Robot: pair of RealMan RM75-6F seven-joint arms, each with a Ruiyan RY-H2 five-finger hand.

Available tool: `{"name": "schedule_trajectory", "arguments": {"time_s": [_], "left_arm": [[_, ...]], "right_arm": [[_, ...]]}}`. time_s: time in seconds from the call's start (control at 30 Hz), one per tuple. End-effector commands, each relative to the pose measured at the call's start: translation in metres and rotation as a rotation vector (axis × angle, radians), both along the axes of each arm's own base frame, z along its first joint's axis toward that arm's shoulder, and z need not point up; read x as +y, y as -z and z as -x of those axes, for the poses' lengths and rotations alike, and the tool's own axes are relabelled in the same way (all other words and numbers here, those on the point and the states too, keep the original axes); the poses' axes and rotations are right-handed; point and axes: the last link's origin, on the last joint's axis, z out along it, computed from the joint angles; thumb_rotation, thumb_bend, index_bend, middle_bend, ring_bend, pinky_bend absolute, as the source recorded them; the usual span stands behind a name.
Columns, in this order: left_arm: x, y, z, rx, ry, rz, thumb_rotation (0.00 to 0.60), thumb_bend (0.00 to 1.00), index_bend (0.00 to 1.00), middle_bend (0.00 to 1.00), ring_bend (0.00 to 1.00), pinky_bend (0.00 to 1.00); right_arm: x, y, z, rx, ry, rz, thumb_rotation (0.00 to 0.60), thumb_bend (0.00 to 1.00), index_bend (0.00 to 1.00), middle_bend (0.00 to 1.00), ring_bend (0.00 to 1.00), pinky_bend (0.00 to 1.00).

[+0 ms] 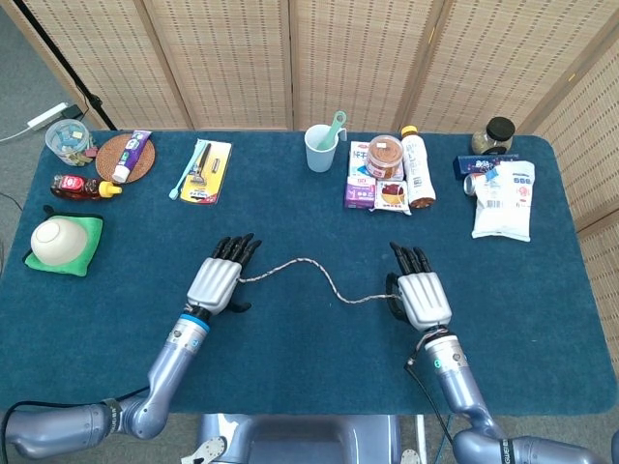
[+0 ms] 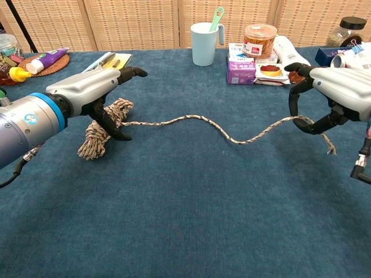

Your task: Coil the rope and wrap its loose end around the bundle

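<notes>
Left hand (image 2: 93, 87) spread over rope (image 2: 197, 120) coil, right hand (image 2: 342, 87) pinching its end.

From above, the left hand (image 1: 218, 283) covers the rope bundle (image 2: 99, 131) entirely (only the chest view shows it). The right hand (image 2: 339, 92) runs off the chest view's right edge, but its curled fingers can be seen around the rope near its loose end (image 2: 328, 143).

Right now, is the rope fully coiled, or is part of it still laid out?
Partly coiled. The bundle lies under the left hand; a loose tail snakes across the table to the right hand.
</notes>
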Motion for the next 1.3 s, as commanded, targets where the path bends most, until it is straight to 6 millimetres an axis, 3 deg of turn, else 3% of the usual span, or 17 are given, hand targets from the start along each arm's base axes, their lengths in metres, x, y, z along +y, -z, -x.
{"name": "schedule_trajectory", "arguments": {"time_s": [0.03,0.53,0.77,1.03,1.3], "left_arm": [[0.001,0.006,0.006,0.005,-0.031,-0.016,0.6,0.0,0.0,0.0,0.0,0.0],[0.012,0.016,0.045,0.063,-0.119,-0.03,0.6,0.0,0.0,0.0,0.0,0.0],[0.027,0.005,0.069,0.14,-0.138,-0.083,0.6,0.0,0.0,0.0,0.0,0.0],[0.046,-0.015,0.081,0.157,-0.154,-0.144,0.6,0.0,0.0,0.0,0.0,0.0],[0.032,-0.014,0.092,0.161,-0.226,-0.062,0.6,0.0,0.0,0.0,0.0,0.0]], "right_arm": [[-0.001,-0.002,0.0,-0.003,0.0,0.006,0.6,0.49,0.59,0.0,0.0,0.0],[-0.002,-0.006,-0.002,-0.017,0.009,0.012,0.6,0.49,0.6,0.0,0.0,0.0],[-0.003,-0.008,0.0,-0.017,0.011,0.017,0.6,0.49,0.6,0.0,0.0,0.0],[-0.004,-0.009,0.002,-0.02,0.017,0.022,0.6,0.49,0.6,0.0,0.0,0.0],[-0.005,-0.011,0.002,-0.029,0.019,0.024,0.6,0.49,0.6,0.0,0.0,0.0]]}}
